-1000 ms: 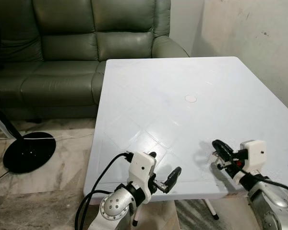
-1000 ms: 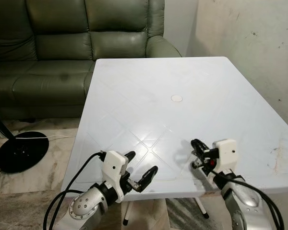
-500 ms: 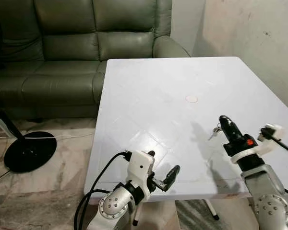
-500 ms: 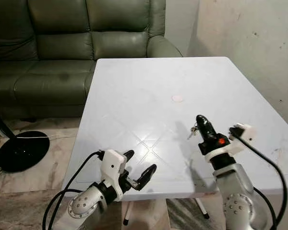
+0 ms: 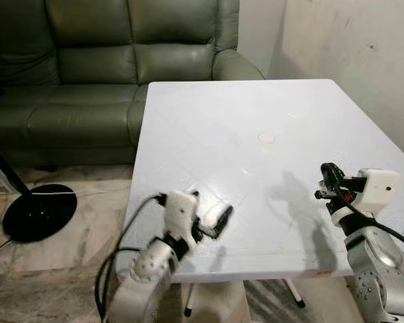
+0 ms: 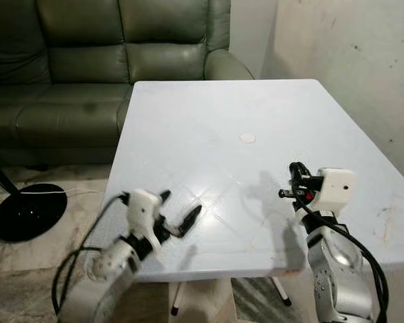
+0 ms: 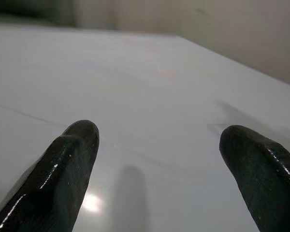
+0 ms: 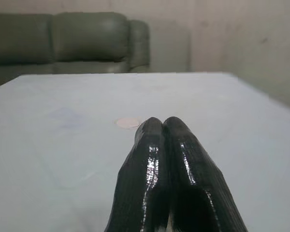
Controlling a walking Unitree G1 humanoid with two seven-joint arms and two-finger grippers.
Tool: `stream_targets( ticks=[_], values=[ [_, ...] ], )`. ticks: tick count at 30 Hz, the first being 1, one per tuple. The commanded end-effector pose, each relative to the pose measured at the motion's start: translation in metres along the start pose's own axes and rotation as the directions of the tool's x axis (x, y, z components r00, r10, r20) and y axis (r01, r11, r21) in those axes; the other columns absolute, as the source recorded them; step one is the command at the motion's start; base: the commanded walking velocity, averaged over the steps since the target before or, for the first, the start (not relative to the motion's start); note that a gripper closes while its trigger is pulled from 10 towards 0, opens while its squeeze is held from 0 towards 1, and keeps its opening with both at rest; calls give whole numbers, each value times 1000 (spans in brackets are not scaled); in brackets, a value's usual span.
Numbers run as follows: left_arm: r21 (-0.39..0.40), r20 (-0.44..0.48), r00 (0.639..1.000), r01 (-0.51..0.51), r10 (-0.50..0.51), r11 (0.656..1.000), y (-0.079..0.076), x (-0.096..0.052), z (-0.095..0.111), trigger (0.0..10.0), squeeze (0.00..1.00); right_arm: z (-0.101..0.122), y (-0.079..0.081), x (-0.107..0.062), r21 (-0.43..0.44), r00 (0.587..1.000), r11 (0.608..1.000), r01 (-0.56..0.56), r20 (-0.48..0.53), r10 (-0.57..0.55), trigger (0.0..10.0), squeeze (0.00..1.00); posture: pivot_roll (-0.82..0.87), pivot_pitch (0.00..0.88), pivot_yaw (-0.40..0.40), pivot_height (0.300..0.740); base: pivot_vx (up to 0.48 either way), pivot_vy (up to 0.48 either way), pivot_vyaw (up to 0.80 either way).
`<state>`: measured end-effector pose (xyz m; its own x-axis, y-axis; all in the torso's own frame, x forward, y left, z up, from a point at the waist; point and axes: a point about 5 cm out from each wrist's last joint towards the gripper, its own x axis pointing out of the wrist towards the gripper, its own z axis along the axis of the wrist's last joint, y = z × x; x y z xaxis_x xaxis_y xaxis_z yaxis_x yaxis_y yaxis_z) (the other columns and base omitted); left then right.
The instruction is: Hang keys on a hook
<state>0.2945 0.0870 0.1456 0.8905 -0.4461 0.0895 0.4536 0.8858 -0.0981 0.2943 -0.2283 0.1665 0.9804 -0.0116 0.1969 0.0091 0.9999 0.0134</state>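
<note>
My right gripper [image 5: 329,172] hovers over the near right part of the white table [image 5: 242,114], fingers pressed shut. A small metal bit of the keys [image 5: 318,194] sticks out just below them, also seen as keys [image 6: 283,194] in the right eye view. In the right wrist view the two black fingers [image 8: 162,159] are closed tight together. My left gripper [image 5: 210,206] is open above the table's near left part, nothing between its fingers [image 7: 67,164].
A small round pinkish mark [image 5: 266,138] sits at the table's middle. A green leather sofa [image 5: 121,60] stands behind the table on the left. A fan's black base [image 5: 39,212] rests on the floor at the left. A stained wall [image 5: 363,54] rises on the right.
My right wrist has turned, so its white housing now faces me, and the keys hang closer under the fingers. My left gripper has risen from the table's front edge to above the tabletop.
</note>
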Motion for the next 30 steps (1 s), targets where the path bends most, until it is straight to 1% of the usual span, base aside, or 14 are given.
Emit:
stream_targets(
  ticks=[1, 3, 4, 6, 7, 9, 10, 11, 14, 15, 18, 20, 26, 30],
  values=[
    [-15, 36, 996, -82, 83, 997, 15, -2, 5, 10000, 0, 3, 1, 1, -17, 1000, 1000, 9, 14, -9, 10000, 0, -16, 87, -58, 740, 0, 0, 0],
    [-53, 63, 989, -129, 132, 990, 25, -1, 10, 10000, 0, -1, 5, 1, -20, 1000, 1000, 12, 13, -11, 10000, 0, -15, 76, -55, 740, 0, 0, 0],
    [-86, 66, 984, -157, 163, 984, 33, -3, 10, 10000, 0, -5, 10, 1, -49, 1000, 999, 17, 11, -17, 10000, 0, -14, 75, -54, 740, 0, 0, 0],
    [-58, 64, 981, -182, 185, 982, 39, -5, 8, 10000, 0, -7, 17, -1, -50, 1000, 999, -2, 19, 3, 10000, 0, -15, 69, -52, 740, 0, 0, 0],
    [-38, 60, 979, -195, 197, 980, 42, -7, 6, 10000, 0, -9, 23, -2, -22, 1000, 1000, -7, 22, 7, 10000, 0, -16, 59, -49, 740, 0, 0, 0],
    [-32, 45, 970, -236, 237, 971, 48, -10, 0, 10000, 0, -9, 37, -5, -21, 999, 999, -42, 27, 43, 10000, 0, -15, 46, -46, 740, 0, 0, 0],
    [-42, 41, 967, -250, 252, 967, 50, -12, -2, 10000, 0, -13, 40, -6, -35, 999, 999, -42, 9, 42, 10000, 0, -14, 38, -44, 740, 0, 0, 0],
    [-49, 39, 965, -258, 260, 965, 51, -12, -3, 10000, 0, -16, 42, -7, -46, 999, 998, -38, -5, 38, 10000, 0, -14, 38, -44, 740, 0, 0, 0],
    [-48, 52, 957, -283, 285, 958, 54, -11, -1, 10000, 0, -26, 46, -7, -29, 998, 999, -23, -59, 21, 10000, 0, -7, 27, -47, 740, 0, 0, 0],
    [-49, 65, 955, -286, 289, 957, 55, -9, 1, 10000, 0, -31, 48, -7, -46, 997, 999, -22, -80, 18, 10000, 0, -1, 24, -48, 740, 0, 0, -544],
    [-35, 73, 955, -285, 287, 958, 57, -7, 3, 10000, 0, -33, 51, -7, -41, 996, 999, -35, -82, 32, 10000, 0, 4, 24, -49, 740, 0, 0, -675],
    [-16, 77, 954, -289, 289, 957, 64, -3, 7, 10000, 0, -33, 56, -4, -40, 995, 997, -61, -82, 57, 10000, 0, 8, 23, -49, 740, 0, 0, -678],
    [3, 115, 949, -296, 294, 955, 71, 6, 19, 10000, 0, -33, 58, -1, -55, 994, 996, -74, -84, 69, 10000, 0, 17, 22, -52, 740, 0, 0, -682],
    [1, 123, 946, -301, 299, 954, 72, 8, 21, 10000, 0, -32, 59, 0, -68, 993, 994, -89, -79, 83, 10000, 0, 16, 23, -51, 740, 0, 0, -688]
  ],
)
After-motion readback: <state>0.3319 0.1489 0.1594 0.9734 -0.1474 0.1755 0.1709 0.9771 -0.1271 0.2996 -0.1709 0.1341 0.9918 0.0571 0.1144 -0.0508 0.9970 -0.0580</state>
